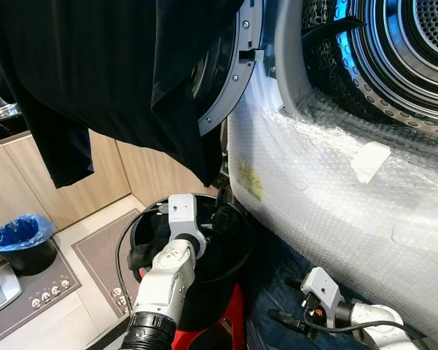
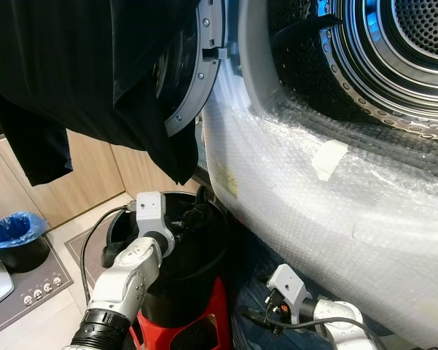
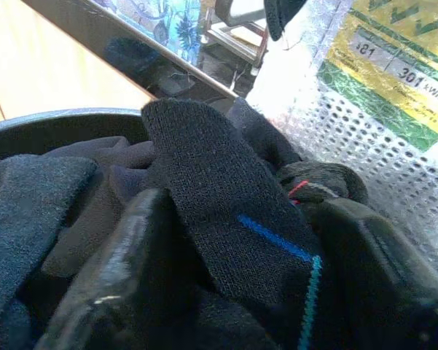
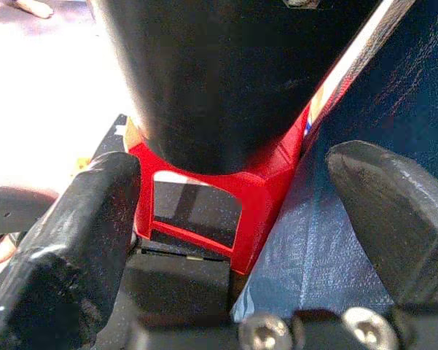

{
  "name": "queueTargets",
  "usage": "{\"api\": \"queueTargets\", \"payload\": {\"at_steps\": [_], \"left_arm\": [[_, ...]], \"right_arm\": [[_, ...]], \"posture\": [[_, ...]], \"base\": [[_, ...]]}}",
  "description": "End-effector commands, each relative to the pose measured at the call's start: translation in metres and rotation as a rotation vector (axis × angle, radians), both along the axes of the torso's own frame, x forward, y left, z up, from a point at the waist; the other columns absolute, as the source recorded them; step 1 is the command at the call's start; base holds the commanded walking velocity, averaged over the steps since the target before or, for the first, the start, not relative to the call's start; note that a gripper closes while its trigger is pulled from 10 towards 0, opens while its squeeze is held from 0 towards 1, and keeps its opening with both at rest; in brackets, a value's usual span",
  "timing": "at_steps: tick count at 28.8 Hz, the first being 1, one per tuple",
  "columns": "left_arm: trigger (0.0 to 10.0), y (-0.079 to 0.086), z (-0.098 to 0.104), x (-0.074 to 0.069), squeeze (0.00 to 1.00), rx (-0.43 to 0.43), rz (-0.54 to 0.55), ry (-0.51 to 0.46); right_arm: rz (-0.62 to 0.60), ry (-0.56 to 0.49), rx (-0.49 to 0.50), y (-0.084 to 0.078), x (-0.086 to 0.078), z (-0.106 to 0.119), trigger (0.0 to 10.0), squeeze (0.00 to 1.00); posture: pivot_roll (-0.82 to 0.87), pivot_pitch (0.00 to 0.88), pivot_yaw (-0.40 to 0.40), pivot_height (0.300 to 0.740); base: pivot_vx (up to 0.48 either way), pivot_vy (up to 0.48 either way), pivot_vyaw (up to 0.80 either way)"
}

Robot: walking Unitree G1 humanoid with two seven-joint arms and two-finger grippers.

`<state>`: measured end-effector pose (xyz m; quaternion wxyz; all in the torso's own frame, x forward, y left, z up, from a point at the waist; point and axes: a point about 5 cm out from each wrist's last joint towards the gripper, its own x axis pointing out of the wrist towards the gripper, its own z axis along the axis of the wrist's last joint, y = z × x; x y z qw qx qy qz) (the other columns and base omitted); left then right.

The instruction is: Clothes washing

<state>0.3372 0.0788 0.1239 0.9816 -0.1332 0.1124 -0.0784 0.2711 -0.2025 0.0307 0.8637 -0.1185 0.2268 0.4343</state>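
Your left gripper [image 3: 233, 292] is open around a dark knit sock with a blue stripe [image 3: 226, 219] inside the round black laundry bucket [image 1: 229, 251]. Your right gripper [image 4: 240, 211] hangs low with fingers spread, holding nothing, beside the bucket's red base [image 4: 262, 189].

Left end effector [image 3: 226, 292] open — right end effector [image 4: 248, 219] spread.

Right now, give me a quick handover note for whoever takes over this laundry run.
Left hand: reaching into the black bucket, fingers open around a dark sock with a blue stripe, not yet lifted out.
Right hand: open and idle, low beside the bucket's red base.
Washing machine, wrapped in bubble film, has its door open and the drum in reach. A black garment hangs in front at upper left.
Done: sock between the open fingers.
Left: grip the sock and lift it into the drum, then the remaining dark clothes in the bucket.
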Motion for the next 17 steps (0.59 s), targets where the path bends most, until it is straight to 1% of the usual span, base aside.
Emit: {"api": "queueTargets", "payload": {"at_steps": [1, 15, 17], "left_arm": [[0.0, -0.0033, 0.0004, -0.0005, 0.00, 0.004, -0.023, 0.009], [0.0, -0.0033, 0.0018, -0.0017, 0.00, 0.009, -0.031, -0.001], [0.0, -0.0034, 0.0027, -0.0018, 0.00, 0.019, -0.032, -0.010]], "right_arm": [[0.009, -0.011, 0.002, 0.0014, 0.0018, 0.0037, 10.0, 0.00], [0.014, -0.016, 0.002, 0.0019, 0.0050, 0.0065, 10.0, 0.00], [0.013, -0.018, 0.002, 0.0019, 0.0055, 0.0069, 10.0, 0.00]], "posture": [[-0.03, 0.000, -0.020, 0.740], [-0.02, 0.000, -0.023, 0.740], [-0.02, 0.000, -0.023, 0.740]], "base": [[0.000, 0.000, 0.00], [0.000, 0.000, 0.00], [0.000, 0.000, 0.00]]}}
